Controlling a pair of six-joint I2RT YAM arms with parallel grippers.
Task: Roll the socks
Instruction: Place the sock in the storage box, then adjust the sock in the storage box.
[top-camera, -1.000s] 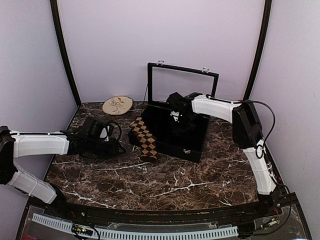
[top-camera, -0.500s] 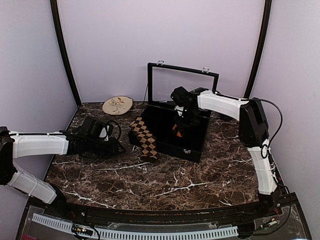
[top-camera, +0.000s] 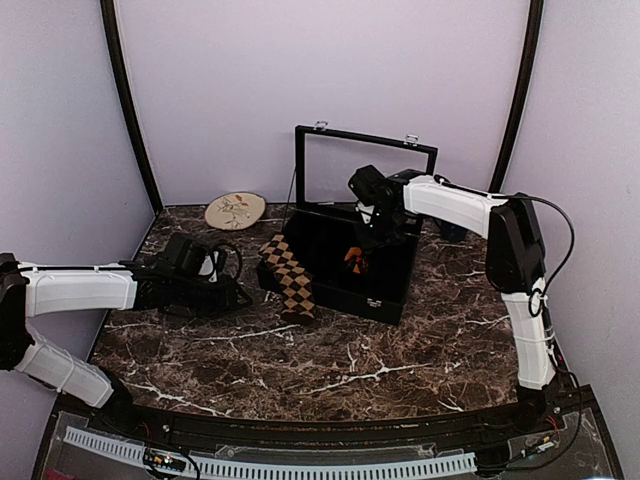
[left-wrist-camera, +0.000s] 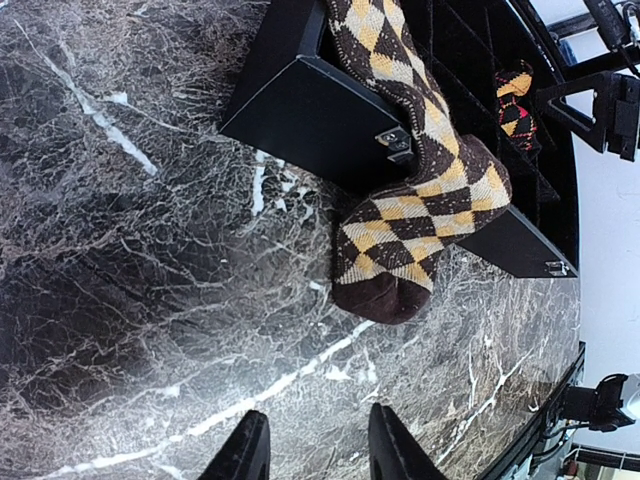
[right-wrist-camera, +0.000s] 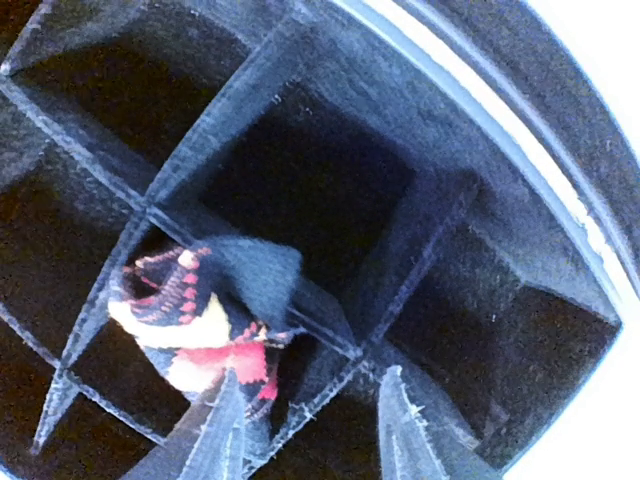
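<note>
The tan-brown and black argyle sock (top-camera: 288, 275) hangs over the left edge of the black case and its toe rests on the marble; it also shows in the left wrist view (left-wrist-camera: 420, 210). The red, orange and black sock (top-camera: 354, 260) lies bunched in a compartment of the case, seen too in the right wrist view (right-wrist-camera: 190, 320) and the left wrist view (left-wrist-camera: 515, 95). My left gripper (top-camera: 236, 290) (left-wrist-camera: 315, 455) is open and empty, low over the marble left of the tan sock. My right gripper (top-camera: 367, 232) (right-wrist-camera: 315, 435) is open above the case, its left finger at the red sock's edge.
The black case (top-camera: 385, 300) has divided compartments (right-wrist-camera: 330, 190) and its glass lid (top-camera: 365, 165) stands upright at the back. A round patterned plate (top-camera: 235, 210) lies at the back left. Purple walls close in the table on three sides.
My right gripper has risen and moved back from low inside the case, and the red sock now shows in a compartment. The left arm and the tan sock have not moved.
</note>
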